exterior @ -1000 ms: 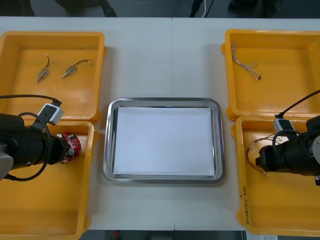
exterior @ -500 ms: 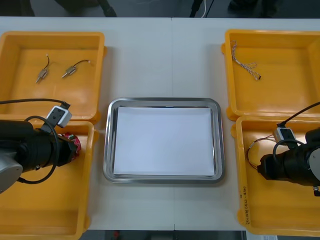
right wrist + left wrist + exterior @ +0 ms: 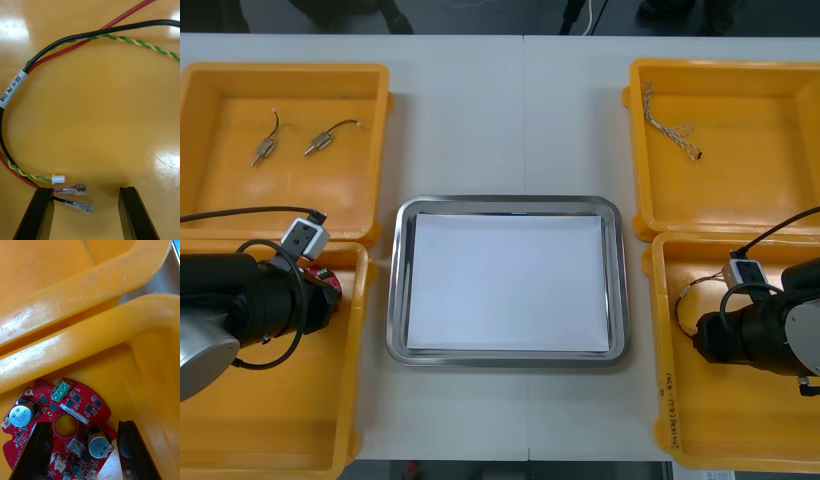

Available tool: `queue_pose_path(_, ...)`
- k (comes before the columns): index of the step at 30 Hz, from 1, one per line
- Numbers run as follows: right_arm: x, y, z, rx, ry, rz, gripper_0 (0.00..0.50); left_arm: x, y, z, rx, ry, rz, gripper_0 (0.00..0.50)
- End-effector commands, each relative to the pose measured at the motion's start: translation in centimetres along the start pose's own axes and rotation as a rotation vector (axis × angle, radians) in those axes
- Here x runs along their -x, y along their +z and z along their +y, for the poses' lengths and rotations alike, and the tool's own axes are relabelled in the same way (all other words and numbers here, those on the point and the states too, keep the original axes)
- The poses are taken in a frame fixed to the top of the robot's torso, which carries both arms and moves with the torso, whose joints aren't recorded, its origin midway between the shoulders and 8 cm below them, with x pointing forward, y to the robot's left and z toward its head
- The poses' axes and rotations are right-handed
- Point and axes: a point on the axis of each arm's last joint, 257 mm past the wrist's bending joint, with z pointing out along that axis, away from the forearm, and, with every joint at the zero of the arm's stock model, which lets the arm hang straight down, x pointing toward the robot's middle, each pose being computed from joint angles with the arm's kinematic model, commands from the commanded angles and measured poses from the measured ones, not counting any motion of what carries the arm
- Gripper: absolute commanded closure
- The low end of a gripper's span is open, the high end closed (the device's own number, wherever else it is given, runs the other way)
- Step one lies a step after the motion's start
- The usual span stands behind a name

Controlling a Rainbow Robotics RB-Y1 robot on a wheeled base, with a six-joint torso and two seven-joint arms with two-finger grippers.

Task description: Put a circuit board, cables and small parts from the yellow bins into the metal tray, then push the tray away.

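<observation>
Here, left gripper [image 3: 84, 427] and right gripper [image 3: 84, 193] are straddling circuit board [image 3: 80, 405] and cables [image 3: 15, 88], fingers apart, with closing likely next.

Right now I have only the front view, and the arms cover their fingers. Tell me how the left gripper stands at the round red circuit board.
Observer: The left gripper is open over the round red circuit board in the near left yellow bin's corner; one black finger overlaps the board, the other stands just off its edge.
Operator: Report the right gripper.
Observer: The right gripper is open too, low over the near right yellow bin's floor.
Operator: Place the cable ends.
Observer: The metal terminals of the black, red and yellow-green cable lie between the fingers, hard by one of them.
</observation>
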Motion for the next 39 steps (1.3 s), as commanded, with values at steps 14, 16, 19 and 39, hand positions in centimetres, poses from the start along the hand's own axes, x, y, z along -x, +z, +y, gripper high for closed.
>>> queue_pose_path(14, -1.3, 0.9, 1.2, 0.014, -0.011, -0.003, 0.141, -3.0, 0.5, -1.3, 0.010, -0.050, 0.041, 0.000)
queue_pose_path(16, -1.3, 0.9, 1.3, 0.016, -0.008, -0.003, 0.262, -3.1, 0.6, -1.2, 0.014, -0.045, 0.041, 0.000)
queue_pose_path(19, -1.2, 0.9, 1.3, 0.016, -0.005, -0.004, 0.500, -3.1, 0.6, -1.1, 0.017, -0.043, 0.041, 0.000)
queue_pose_path(39, 2.3, -0.9, -1.5, -0.033, -0.011, -0.098, 0.500, -3.2, 0.5, -1.0, 0.024, -0.036, 0.042, 0.500)
